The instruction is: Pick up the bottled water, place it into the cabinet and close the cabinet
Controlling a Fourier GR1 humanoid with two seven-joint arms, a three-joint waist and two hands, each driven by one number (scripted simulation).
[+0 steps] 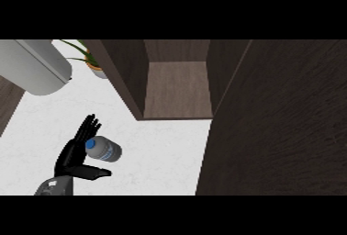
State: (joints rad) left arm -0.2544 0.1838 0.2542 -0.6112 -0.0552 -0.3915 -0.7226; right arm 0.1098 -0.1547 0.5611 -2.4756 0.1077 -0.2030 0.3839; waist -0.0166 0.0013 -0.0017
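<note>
Left hand (76, 153) fingers (86, 128) straight and spread wide, thumb out sideways, holding nothing. Small clear plastic water bottle with blue cap (103, 149) stands upright just right of the fingers, touching or nearly so. White speckled counter (159, 156) beneath. Open dark wooden cabinet (177, 87) well beyond fingertips, up-right. Grey cylindrical object (41, 66) and green potted plant (92, 62) further beyond.

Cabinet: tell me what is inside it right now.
The open cabinet shows only its bare wooden floor and back wall. Its open door covers the right side. The bottled water stands outside on the counter, beside the left hand.
</note>
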